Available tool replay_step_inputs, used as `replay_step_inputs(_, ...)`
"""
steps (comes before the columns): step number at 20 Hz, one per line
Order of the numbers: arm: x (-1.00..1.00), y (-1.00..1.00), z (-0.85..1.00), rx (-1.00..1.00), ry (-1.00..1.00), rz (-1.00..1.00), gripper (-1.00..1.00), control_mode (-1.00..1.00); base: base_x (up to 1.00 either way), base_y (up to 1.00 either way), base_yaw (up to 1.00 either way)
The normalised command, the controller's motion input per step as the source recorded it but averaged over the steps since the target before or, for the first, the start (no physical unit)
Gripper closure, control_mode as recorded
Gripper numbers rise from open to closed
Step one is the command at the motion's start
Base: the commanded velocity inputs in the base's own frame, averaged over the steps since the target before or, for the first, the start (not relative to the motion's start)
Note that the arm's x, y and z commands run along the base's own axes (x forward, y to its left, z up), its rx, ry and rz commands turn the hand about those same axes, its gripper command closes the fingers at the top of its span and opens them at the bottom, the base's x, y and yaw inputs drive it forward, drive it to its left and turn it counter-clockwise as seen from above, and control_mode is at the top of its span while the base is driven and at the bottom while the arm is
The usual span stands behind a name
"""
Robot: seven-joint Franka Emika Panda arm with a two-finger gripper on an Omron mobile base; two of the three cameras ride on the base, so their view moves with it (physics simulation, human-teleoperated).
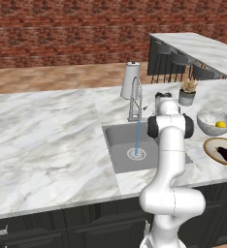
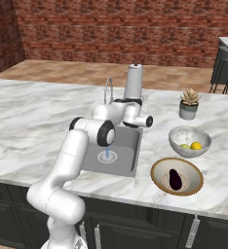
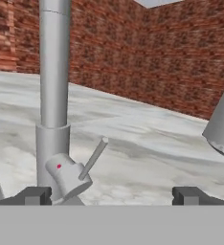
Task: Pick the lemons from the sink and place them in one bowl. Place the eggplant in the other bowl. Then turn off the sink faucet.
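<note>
Water runs from the chrome sink faucet (image 1: 134, 99) into the grey sink (image 1: 116, 145). In the hand view my gripper (image 3: 111, 196) is open, its fingertips (image 3: 35, 195) wide apart, close in front of the faucet's post (image 3: 54, 95). The side lever (image 3: 95, 158) slants up just ahead, nearer the left fingertip and not held. Both lemons (image 2: 196, 145) lie in the deep grey-white bowl (image 2: 189, 136). The eggplant (image 2: 175, 179) lies in the tan bowl (image 2: 160, 168) with the pale inside.
A pale tapered cylinder (image 2: 133, 80) stands right behind the faucet, at the right edge of the hand view. A small potted plant (image 2: 188, 104) sits behind the bowls. Marble counter stretches wide to the left of the sink.
</note>
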Motion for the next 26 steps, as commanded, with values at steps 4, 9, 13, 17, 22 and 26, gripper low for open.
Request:
replay_step_inputs(4, 0.26, 0.21, 0.00, 0.00, 0.00, 0.03, -1.00, -1.00, 0.00, 0.00, 0.00)
replay_step_inputs(9, 0.21, 0.36, 0.00, 0.00, 0.00, 0.01, -1.00, -1.00, 0.00, 0.00, 0.00)
replay_step_inputs(13, 0.26, 0.36, 0.00, 0.00, 0.00, 0.00, -1.00, -1.00, 0.00, 0.00, 0.00)
replay_step_inputs(17, 0.51, 0.40, 0.14, 0.00, 0.00, 0.06, -1.00, -1.00, 0.00, 0.00, 0.00)
replay_step_inputs(22, 0.46, 0.31, 0.09, 0.00, 0.00, 0.10, -1.00, -1.00, 0.00, 0.00, 0.00)
replay_step_inputs(26, 0.43, 0.31, 0.08, 0.00, 0.00, 0.08, -1.00, -1.00, 0.00, 0.00, 0.00)
